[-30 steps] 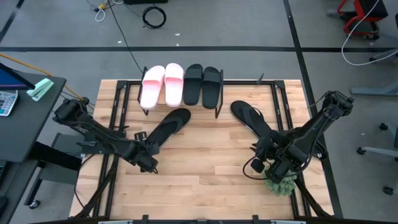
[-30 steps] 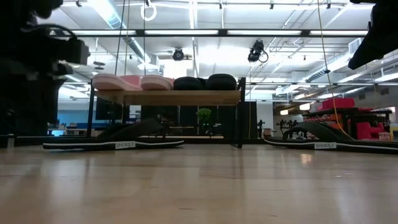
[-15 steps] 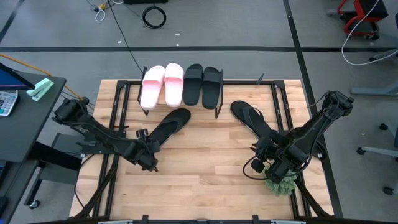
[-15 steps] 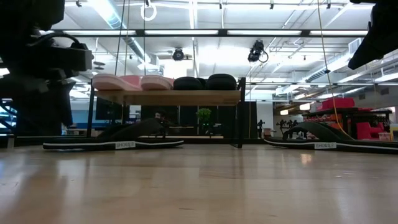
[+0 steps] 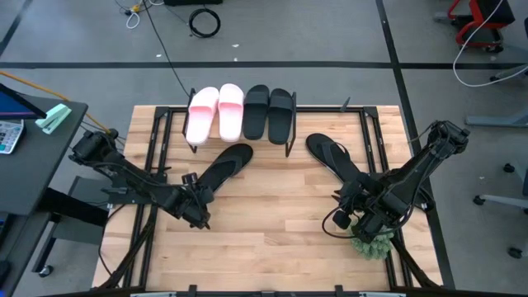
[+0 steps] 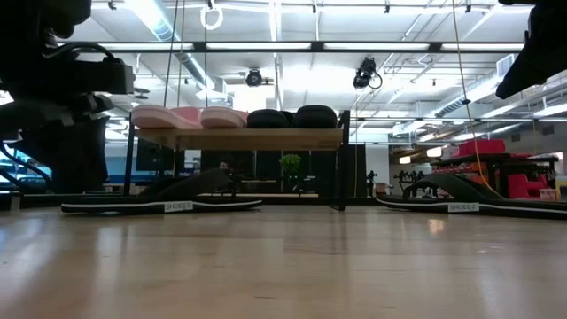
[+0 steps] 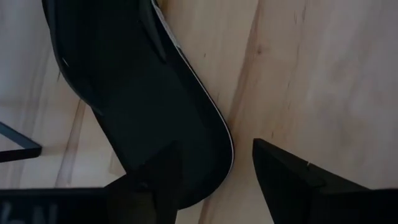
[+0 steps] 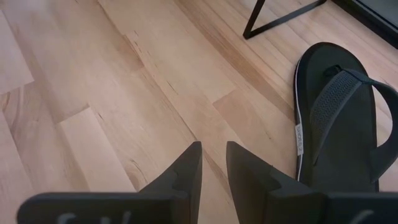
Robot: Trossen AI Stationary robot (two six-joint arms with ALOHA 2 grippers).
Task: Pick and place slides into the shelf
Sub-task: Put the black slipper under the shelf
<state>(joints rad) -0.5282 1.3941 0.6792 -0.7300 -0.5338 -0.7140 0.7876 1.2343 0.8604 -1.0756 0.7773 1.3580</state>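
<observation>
Two pale pink slides [image 5: 210, 114] and two black slides [image 5: 268, 111] sit side by side, soles down, on the top board of the shelf [image 6: 239, 138] at the table's far edge. One thin black flip-flop [image 5: 224, 165] lies flat on the table in front of the shelf, and the other [image 5: 334, 157] lies to its right. My left gripper [image 7: 214, 180] is open over the first flip-flop's heel [image 7: 211, 149], one finger above the sole and one beyond its edge. My right gripper [image 8: 214, 171] is slightly open, hovering just near of the second flip-flop [image 8: 342, 124].
A green fuzzy object [image 5: 371, 243] lies by the right arm near the table's right edge. Black metal frame bars [image 5: 157, 148] run along the table's left and right sides. Bare wood [image 5: 272, 223] stretches between the two arms.
My left gripper has opened a little at the heel of the left flip-flop. The slides, the flip-flops and the right arm have stayed where they were.
</observation>
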